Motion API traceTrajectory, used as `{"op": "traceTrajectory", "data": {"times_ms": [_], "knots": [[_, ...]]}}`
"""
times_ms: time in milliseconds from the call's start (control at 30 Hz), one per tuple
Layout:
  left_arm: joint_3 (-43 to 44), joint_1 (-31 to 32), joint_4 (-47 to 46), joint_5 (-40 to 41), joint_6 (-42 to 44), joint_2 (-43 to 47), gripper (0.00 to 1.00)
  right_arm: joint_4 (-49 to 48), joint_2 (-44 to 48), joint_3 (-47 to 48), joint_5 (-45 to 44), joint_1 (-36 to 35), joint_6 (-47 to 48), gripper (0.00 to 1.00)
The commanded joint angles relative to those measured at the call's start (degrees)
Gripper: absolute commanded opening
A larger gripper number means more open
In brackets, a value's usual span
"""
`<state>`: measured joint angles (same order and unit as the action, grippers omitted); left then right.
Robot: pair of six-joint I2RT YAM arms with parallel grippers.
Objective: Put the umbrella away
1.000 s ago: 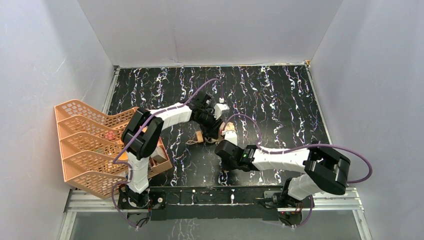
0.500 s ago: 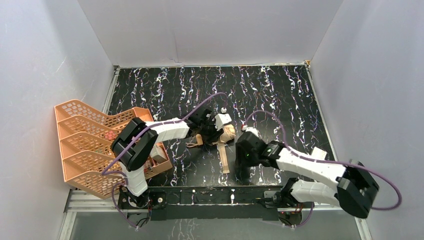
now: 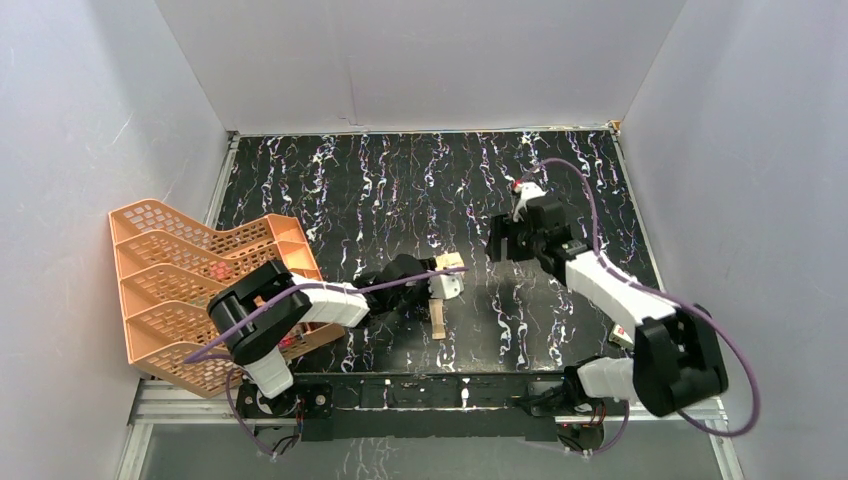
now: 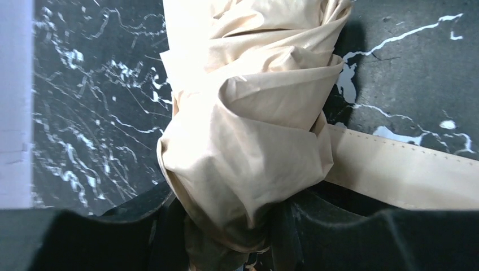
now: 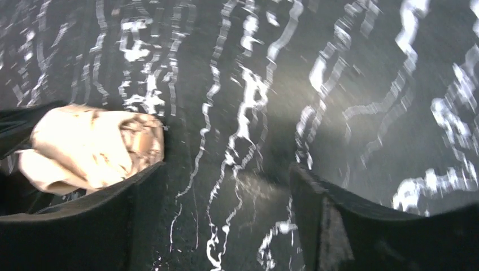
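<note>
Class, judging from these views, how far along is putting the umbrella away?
Done: the umbrella is folded into a tan bundle. In hand: the left gripper clamps it; the right gripper hangs open, empty. Left: its strap lies loose on the table; stowing remains.

Soft, even light is filling the overhead view and keeping the table sharp with only faint shadows, while the right wrist view is smearing into motion blur and the left wrist view is showing the umbrella crisp above a dark lower edge.
</note>
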<state>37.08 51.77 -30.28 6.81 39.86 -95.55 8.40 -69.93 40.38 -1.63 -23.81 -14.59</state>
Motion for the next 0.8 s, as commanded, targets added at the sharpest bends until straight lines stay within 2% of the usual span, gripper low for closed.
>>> {"op": "traceTrajectory", "data": {"times_ms": [0, 133, 233, 500, 767], "knots": [[-4.10, 2.86, 0.73, 6.21, 6.25, -5.55, 0.00, -11.73, -10.51, 9.89, 28.11, 2.07, 15.23, 0.96], [-6.02, 3.56, -4.27, 5.94, 10.25, -7.25, 0.00, -19.55, -16.75, 11.83, 40.42, 1.73, 21.96, 0.99], [-6.94, 3.65, -5.98, 5.38, 11.08, -7.33, 0.00, -18.43, -18.94, 13.67, 45.49, 0.22, 28.99, 0.99], [-7.63, 3.87, -8.08, 5.29, 12.05, -7.64, 0.00, 4.56, -28.73, 26.11, 52.92, -4.57, 44.62, 0.99], [-7.99, 4.04, -7.95, 5.51, 13.58, -7.90, 0.00, 16.97, -34.72, 31.60, 49.43, -7.50, 50.37, 0.98]]}}
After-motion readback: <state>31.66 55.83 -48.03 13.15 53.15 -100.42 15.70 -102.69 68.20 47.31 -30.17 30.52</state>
